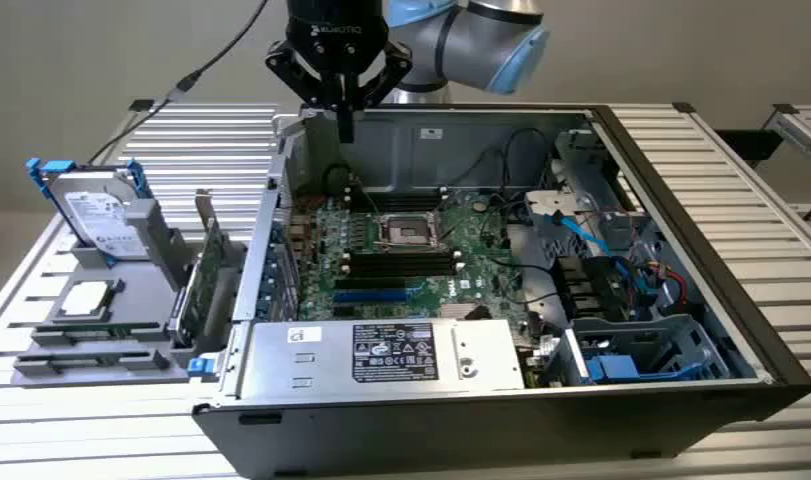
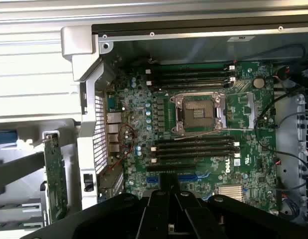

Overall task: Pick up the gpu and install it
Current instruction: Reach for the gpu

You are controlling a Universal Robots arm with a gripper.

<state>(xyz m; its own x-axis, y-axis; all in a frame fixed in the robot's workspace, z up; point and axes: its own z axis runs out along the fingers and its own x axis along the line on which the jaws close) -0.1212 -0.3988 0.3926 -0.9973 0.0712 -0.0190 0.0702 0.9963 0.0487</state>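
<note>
The gripper [image 1: 345, 122] hangs over the far part of the open computer case [image 1: 725, 300], above the motherboard [image 1: 392, 262] and near the case's back wall. Its fingers [image 2: 161, 209] are pressed together with nothing between them. In the wrist view they point down toward the board, with the bare processor socket [image 2: 199, 112] and the dark memory slots beyond them. The gpu [image 1: 216, 272] is apart from the gripper. It stands on edge in a grey rack [image 1: 112, 345] on the slatted worktop [image 1: 205, 140], toward the worktop's edge at the exterior view's left and just beside the case's outer side wall, green board showing and its silver bracket uppermost. In the wrist view the card [image 2: 55, 174] shows as a narrow green strip outside that wall. A hard drive [image 1: 98, 215] with blue rails stands upright in the same rack, farther from the case.
</note>
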